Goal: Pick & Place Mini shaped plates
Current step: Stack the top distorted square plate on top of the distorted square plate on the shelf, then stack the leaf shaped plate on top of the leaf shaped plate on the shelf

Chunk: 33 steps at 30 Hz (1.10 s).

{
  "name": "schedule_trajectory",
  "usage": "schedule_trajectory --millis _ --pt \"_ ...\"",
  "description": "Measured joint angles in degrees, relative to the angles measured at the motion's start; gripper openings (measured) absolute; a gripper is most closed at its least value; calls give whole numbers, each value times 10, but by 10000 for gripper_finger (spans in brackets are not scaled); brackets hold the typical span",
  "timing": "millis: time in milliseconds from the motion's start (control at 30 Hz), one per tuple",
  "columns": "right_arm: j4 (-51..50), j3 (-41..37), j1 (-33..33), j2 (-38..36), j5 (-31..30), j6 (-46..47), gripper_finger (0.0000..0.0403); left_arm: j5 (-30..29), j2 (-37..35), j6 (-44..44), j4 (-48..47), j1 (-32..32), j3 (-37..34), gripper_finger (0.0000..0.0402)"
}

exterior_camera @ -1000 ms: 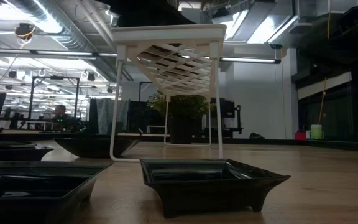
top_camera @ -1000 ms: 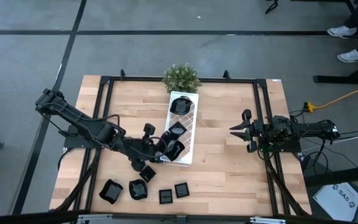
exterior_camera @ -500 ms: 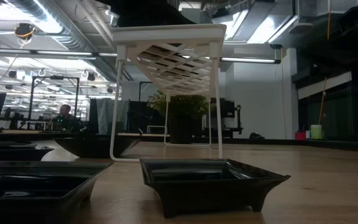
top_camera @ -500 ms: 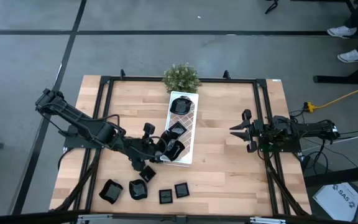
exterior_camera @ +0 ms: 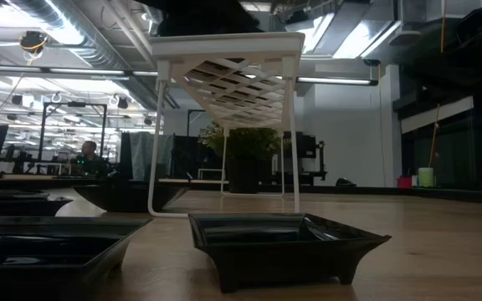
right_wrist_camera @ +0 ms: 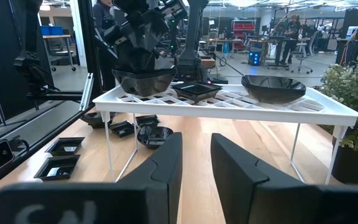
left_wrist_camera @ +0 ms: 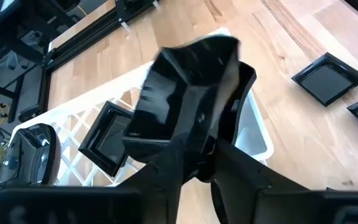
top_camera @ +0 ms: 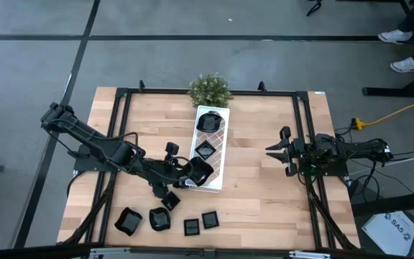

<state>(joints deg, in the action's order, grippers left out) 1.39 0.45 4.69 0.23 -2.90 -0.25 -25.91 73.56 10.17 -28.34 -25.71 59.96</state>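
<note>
The left jaws [top_camera: 190, 175] sit over the near end of the white tray [top_camera: 221, 141], around a black dish [left_wrist_camera: 188, 87]. The left wrist view shows the dish tilted against the fingers, but whether they clamp it or have let go I cannot tell. The right jaws [top_camera: 277, 150] stand parted and empty above the desk [top_camera: 257, 194], well to the right of the tray.

The mini shaped plates look stiff, light and glossy, so probably slippery and likely to chip if dropped; the raised rim seems the best place to pinch, one finger inside and one outside.

The tray, standing on legs, already carries a square dish [top_camera: 205, 150] mid-way and a rounder one [top_camera: 208, 121] at the far end by the potted plant [top_camera: 209, 90]. Several more dishes wait on the desk near its front edge, among them a square one [top_camera: 210, 219] and its neighbour [top_camera: 191, 227].
</note>
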Motion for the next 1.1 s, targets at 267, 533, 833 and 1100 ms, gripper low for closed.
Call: schedule_trajectory --millis 267,533,833,1100 --pt "0 0 0 0 0 0 85 5 0 -20 3 0 0 98" --pt "0 0 0 0 0 0 85 48 0 -97 -3 0 0 97" --pt "0 0 0 0 0 0 85 109 -12 -203 -69 -1 0 91" --pt "0 0 0 0 0 0 85 48 -55 -251 -124 -29 -3 88"
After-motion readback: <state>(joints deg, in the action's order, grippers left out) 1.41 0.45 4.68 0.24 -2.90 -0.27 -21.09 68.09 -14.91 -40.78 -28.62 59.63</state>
